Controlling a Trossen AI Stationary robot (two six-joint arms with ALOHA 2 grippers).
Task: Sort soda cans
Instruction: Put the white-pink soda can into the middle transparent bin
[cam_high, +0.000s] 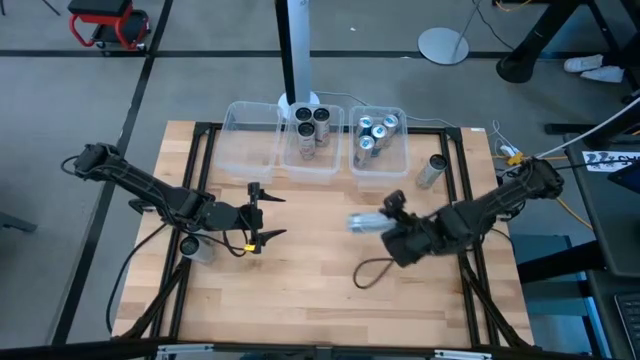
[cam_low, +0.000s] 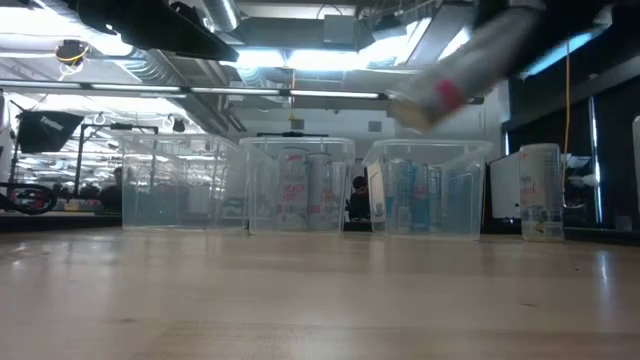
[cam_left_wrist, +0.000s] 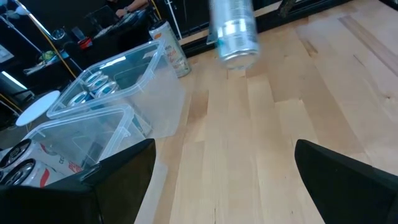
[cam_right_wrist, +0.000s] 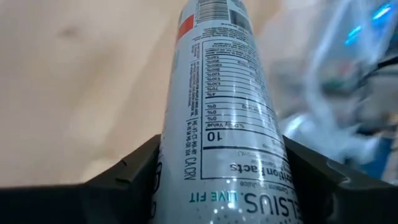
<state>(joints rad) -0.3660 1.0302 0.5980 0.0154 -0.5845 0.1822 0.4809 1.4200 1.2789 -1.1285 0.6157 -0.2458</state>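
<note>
So, table (cam_high: 300, 300): wooden top, mostly bare on the near half, three clear bins in a row along the far edge.
Bins: left bin (cam_high: 250, 140) looked empty; middle bin (cam_high: 312, 145) held dark-topped cans with red markings; right bin (cam_high: 380, 140) held teal-topped cans.
Right gripper (cam_high: 385, 222): clenched on a held can (cam_high: 362, 222), lifted sideways above the table, near the right bin.
Left gripper (cam_high: 268, 213): released, jaws wide, waiting at the left, holding nothing.
Stray can (cam_high: 433, 171): stood on the table right of the bins.
Step advice: the held can showed red, probably the middle bin; tip it upright and clear the rim before letting go.
</note>
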